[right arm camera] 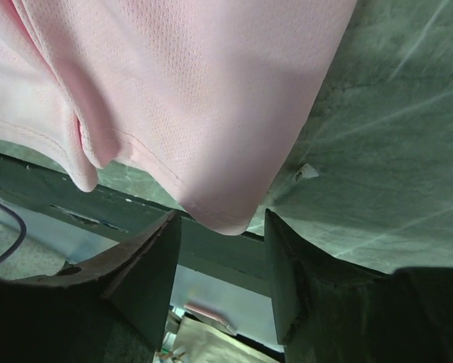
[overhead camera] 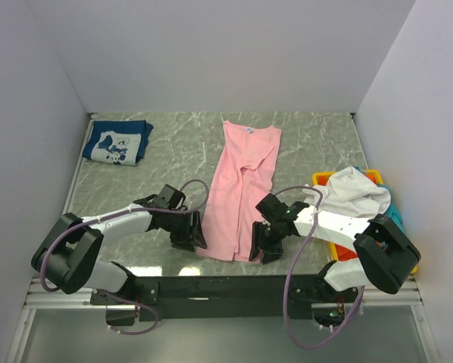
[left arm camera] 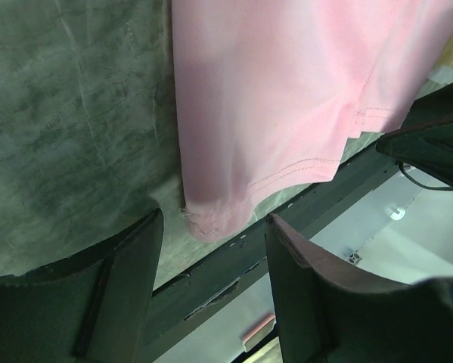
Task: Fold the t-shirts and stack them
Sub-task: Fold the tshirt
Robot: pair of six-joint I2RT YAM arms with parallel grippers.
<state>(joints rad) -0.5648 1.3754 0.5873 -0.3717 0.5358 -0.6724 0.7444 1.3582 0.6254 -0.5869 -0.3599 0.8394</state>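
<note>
pink shirt (overhead camera: 241,189) lies lengthways down the middle of the table (overhead camera: 317,144), folded narrow, with its hem at the near edge, just short of the black rail (left arm camera: 211,278). left fingers (left arm camera: 128,287) straddle the near-left hem corner and right fingers (right arm camera: 143,272) straddle the near-right one. both pairs are spread with cloth between them, not pinched, nothing held.

risks as i see them:
- corners sit just in from the table edge. a pinch here may catch only the top layer or the stitched hem. the lower layers would stay behind and the fold would open up.
- a lower finger could snag the rail or table lip instead of sliding under the cloth.
- the right corner looks bunched, with a second fold hanging just beside it. grabbing both would drag a wrinkle in.
- if one side grips and the other misses, the hem lifts skewed.

further out: white shirt (overhead camera: 351,193) is heaped on the yellow tray (overhead camera: 322,178) beside the right arm and could catch on a wide swing. navy shirt (overhead camera: 116,142) sits folded at the far-left corner, well apart, no issue.
</note>
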